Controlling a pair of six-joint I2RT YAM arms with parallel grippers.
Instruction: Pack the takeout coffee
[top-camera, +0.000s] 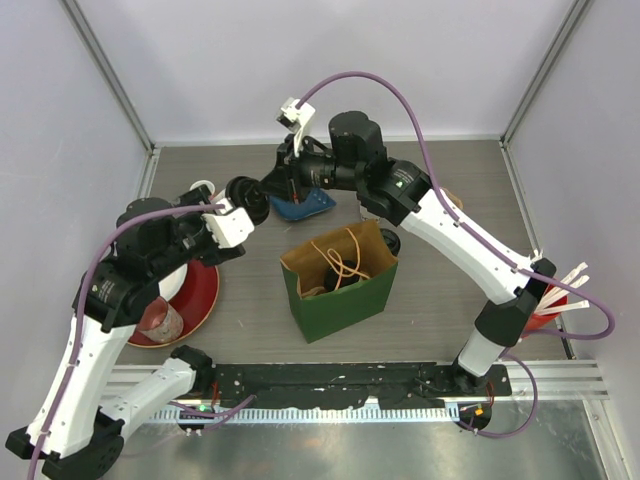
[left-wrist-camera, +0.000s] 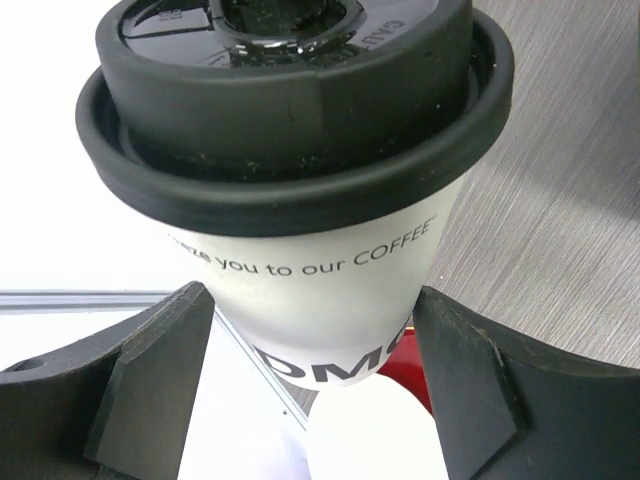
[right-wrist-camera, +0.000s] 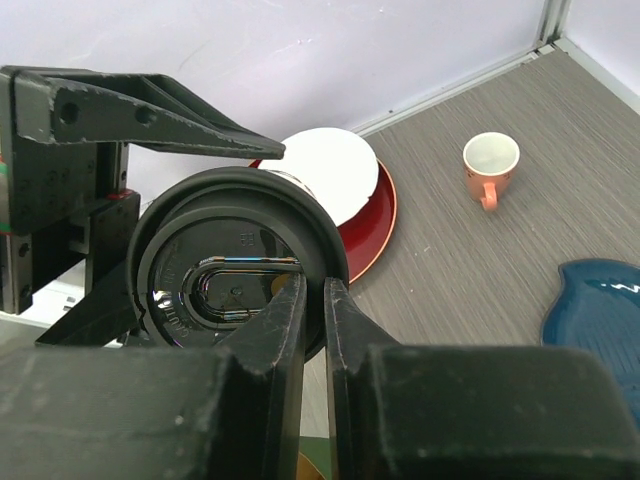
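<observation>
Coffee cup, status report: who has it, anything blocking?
Right gripper pinching coffee cup by its lid. Left gripper open around cup body. Green bag open, orange handles drooping across mouth.

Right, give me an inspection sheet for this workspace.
Surface: grey wood-grain table, no spills seen.
Job's things: takeout coffee cup with black lid, between the two claws; green paper bag upright, mouth open.
Clutter: red plate, blue dish, pink-handled cup, red cup of straws.
Grippers: left claw open, astride the cup; right claw shut on the lid's rim.
Cables: purple cable looped over each arm, clear of the bag.
Surroundings: pale walls.
</observation>
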